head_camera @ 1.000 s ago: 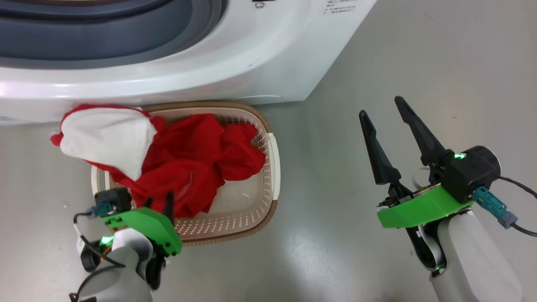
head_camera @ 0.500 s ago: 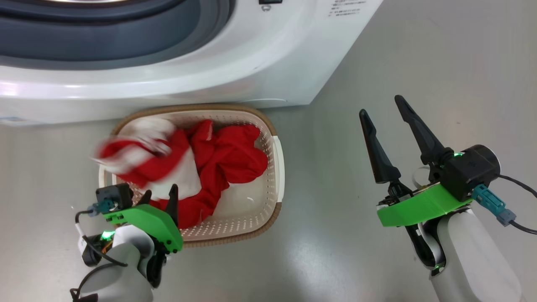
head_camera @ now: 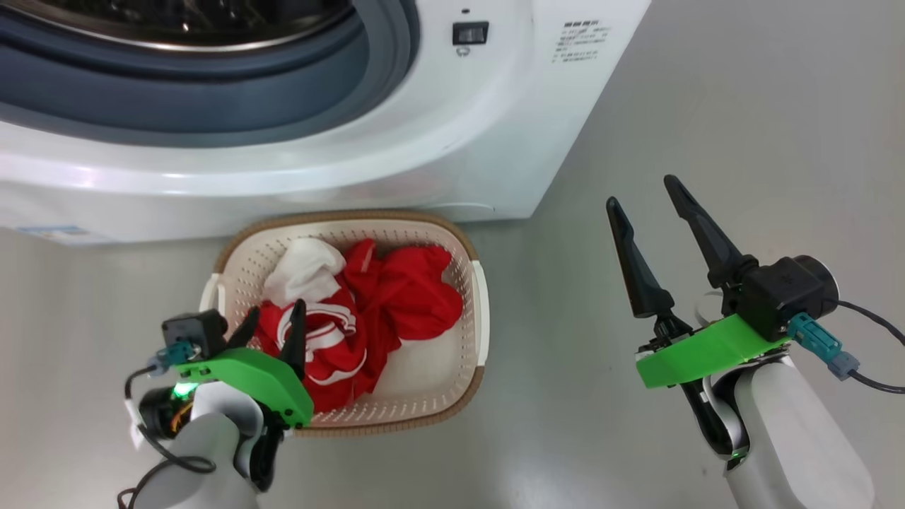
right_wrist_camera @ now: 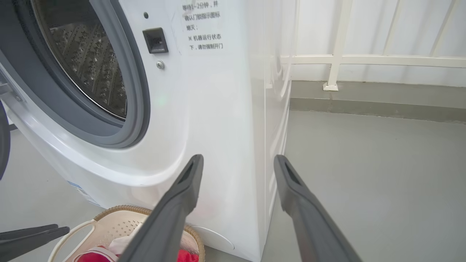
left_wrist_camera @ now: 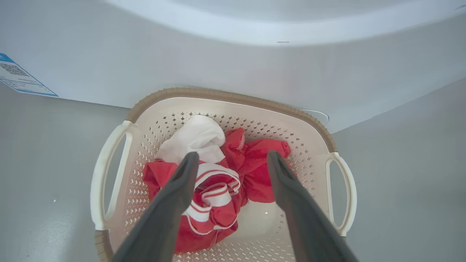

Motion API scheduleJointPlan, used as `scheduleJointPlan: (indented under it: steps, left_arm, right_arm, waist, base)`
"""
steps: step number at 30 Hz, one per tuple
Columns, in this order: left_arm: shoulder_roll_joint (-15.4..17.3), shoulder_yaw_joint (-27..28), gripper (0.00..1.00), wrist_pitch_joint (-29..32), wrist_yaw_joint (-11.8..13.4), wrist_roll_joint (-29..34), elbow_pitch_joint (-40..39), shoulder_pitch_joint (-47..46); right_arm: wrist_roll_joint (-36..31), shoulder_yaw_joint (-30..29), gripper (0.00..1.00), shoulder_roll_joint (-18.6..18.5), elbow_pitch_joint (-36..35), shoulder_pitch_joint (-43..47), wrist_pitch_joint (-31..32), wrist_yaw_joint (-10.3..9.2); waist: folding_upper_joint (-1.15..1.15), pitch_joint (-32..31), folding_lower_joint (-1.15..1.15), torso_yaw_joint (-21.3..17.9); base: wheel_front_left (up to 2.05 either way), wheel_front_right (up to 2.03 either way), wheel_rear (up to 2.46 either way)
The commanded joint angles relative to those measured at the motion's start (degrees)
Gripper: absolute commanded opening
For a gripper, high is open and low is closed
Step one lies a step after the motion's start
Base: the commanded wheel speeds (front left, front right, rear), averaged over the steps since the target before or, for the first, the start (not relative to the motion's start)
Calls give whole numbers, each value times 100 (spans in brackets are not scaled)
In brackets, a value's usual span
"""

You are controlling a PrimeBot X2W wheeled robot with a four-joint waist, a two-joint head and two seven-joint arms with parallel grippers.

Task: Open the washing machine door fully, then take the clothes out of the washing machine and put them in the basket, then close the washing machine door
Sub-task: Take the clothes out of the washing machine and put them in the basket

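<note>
Grey smooth floor (head_camera: 636,106) runs out to a pale railing (right_wrist_camera: 364,58) behind the white washing machine (head_camera: 353,162). On the machine's front panel you can read a Chinese notice (right_wrist_camera: 202,25), ending "机器运行状态下,请勿强制开门". A small blue-edged label (left_wrist_camera: 18,78) sits low on the front, its print too small to read.

The basket (head_camera: 481,311) stands on the floor right against the foot of the machine. The clothes (head_camera: 403,297) lie inside it: crumpled red fabric with white stripes and a soft white piece on top at the back. Your left hand (head_camera: 274,311) hangs over the basket's near side, its fingers spread and grasping nothing, with the striped garment below and between them. Your right hand (head_camera: 640,191) is well apart over bare floor beside the machine's corner, also released and empty.

The basket is cream perforated plastic, a rounded rectangle with a brown woven-look rim and loop handles. A grey rubber ring (head_camera: 318,92) frames the perforated steel drum (right_wrist_camera: 87,65).
</note>
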Motion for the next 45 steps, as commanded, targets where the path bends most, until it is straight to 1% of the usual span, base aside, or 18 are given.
scheduleJointPlan:
  steps: [1,3,5,6,15,19,23,35,39,45]
  left_arm:
    - [234,151,100,-69,44,84,-120,131]
    - [278,184,100,-69,167,271,-411,267]
    - [283,279,100,-69,233,380,-720,408]
    - [293,372,100,-69,270,490,-1012,546]
    - [277,801,100,-69,401,942,-2329,1197]
    - [262,988,100,-70,364,1064,-2815,1516]
    - [297,1205,100,-70,393,1219,-3239,1810]
    - [382,1658,100,-70,464,1493,-4138,2737]
    - [437,1668,100,-70,415,1584,-4321,3001]
    - [498,1666,100,-70,438,1675,-4469,3283]
  right_arm:
    - [-33,115,100,26,-113,135,-36,36]
    - [-30,114,100,26,-71,157,-36,36]
    - [-28,108,100,26,-35,188,-36,36]
    - [-34,102,100,26,-2,216,-36,36]
    - [-9,80,100,26,81,343,-36,36]
    - [36,85,100,26,107,420,-36,36]
    - [-16,-18,100,26,202,484,-36,36]
    - [-16,-64,100,26,267,811,-36,36]
    - [61,-99,100,26,241,930,-36,36]
    - [18,-123,100,26,221,1087,-36,36]
  waist:
    - [0,-133,0,26]
    - [0,-234,0,30]
    - [0,-339,0,37]
    - [0,-438,0,42]
    - [0,-927,0,27]
    - [0,-1138,0,-1]
    - [0,-1362,0,-43]
    - [0,-2111,0,-161]
    - [0,-2316,0,-178]
    - [0,-2550,0,-204]
  base:
    - [0,0,0]
    - [0,0,0]
    - [0,0,0]
    - [0,0,0]
    - [0,0,0]
    - [0,0,0]
    - [0,0,0]
    - [0,0,0]
    - [0,0,0]
    - [0,0,0]
